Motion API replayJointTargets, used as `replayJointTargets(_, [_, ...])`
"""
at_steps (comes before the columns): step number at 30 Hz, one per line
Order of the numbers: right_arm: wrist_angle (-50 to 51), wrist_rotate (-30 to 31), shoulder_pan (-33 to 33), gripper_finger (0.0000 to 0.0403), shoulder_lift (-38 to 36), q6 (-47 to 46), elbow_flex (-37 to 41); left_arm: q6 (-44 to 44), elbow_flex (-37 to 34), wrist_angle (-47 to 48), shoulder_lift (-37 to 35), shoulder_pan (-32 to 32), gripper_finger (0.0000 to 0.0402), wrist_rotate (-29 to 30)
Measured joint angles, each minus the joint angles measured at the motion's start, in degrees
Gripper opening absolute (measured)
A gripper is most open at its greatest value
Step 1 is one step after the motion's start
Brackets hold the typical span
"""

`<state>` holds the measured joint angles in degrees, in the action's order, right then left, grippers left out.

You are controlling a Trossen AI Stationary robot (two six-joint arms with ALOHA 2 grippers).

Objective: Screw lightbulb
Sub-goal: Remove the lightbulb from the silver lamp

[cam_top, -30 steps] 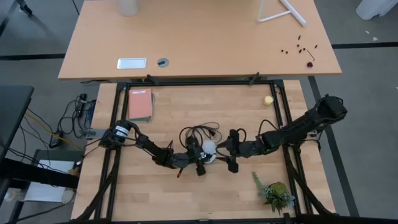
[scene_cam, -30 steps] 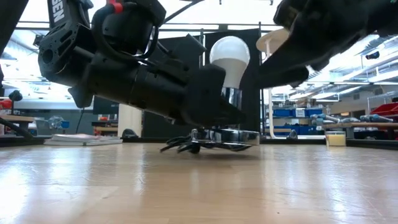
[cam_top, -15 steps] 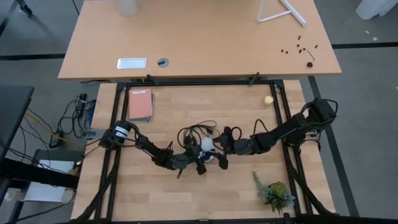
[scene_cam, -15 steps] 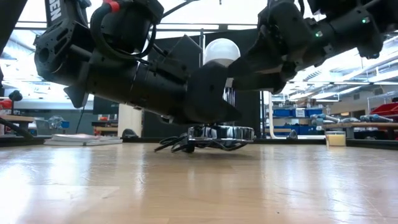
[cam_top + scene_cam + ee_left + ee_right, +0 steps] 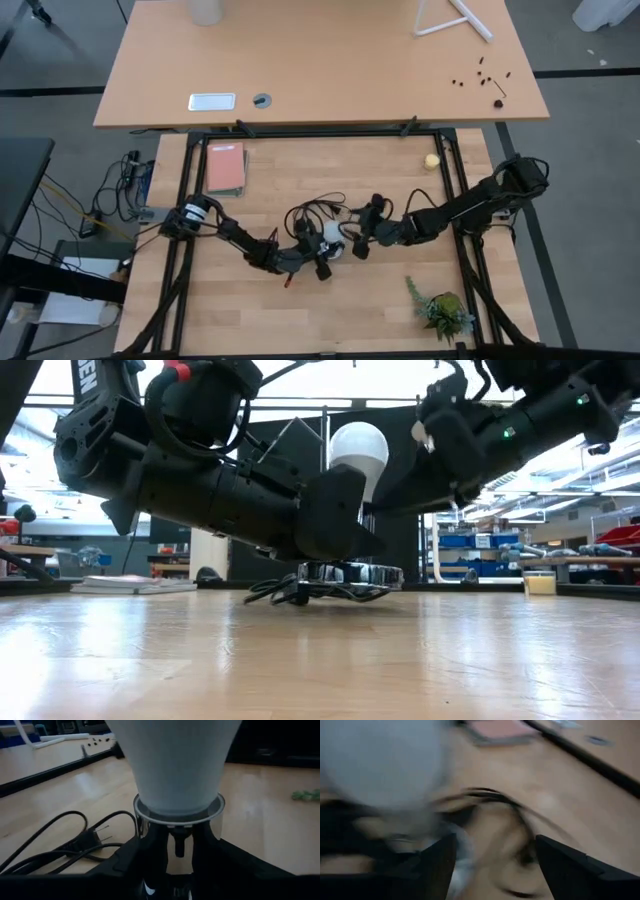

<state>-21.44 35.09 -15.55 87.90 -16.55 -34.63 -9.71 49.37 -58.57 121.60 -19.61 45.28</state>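
Small white pear-shaped lightbulb (image 5: 358, 452) upright in round silver socket base (image 5: 340, 573), mid-table beside black cord (image 5: 60, 840). Left gripper (image 5: 318, 262) clenched on socket neck. Right gripper (image 5: 357, 240) spread beside bulb, not grasping. We'd centre, pinch gently, twist straight.

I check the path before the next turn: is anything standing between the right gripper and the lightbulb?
Nothing visible does. The right gripper is beside the lightbulb, fingers apart, with bare space between. The left gripper sits lower, at the socket base.
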Motion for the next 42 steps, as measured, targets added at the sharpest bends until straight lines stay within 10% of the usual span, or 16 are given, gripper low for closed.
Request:
replayJointTargets(4, [4.48, 4.64, -0.52, 0.0266, -3.9, -4.52, 0.04, 0.06, 0.06, 0.11, -0.02, -0.16, 0.0184, -0.24])
replayJointTargets(12, [1.54, -12.88, -0.88, 0.0263, -3.51, -3.3, -0.04, 0.04, 0.08, -0.3, -0.02, -0.07, 0.0184, -0.11])
replayJointTargets(28, [-2.5, -7.42, -0.26, 0.0263, 2.53, -0.36, -4.57, -1.11, 0.1, 0.35, -0.02, -0.02, 0.0184, 1.23])
replayJointTargets(37, [15.53, 2.43, -0.11, 0.0248, 1.94, -13.2, -4.35, -0.81, 0.09, -0.07, -0.05, -0.42, 0.0184, 1.73])
replayJointTargets(42, [11.33, -6.16, -0.74, 0.0245, 1.89, -9.35, -4.48, -0.79, 0.1, -0.36, 0.0, -0.4, 0.0184, 1.75])
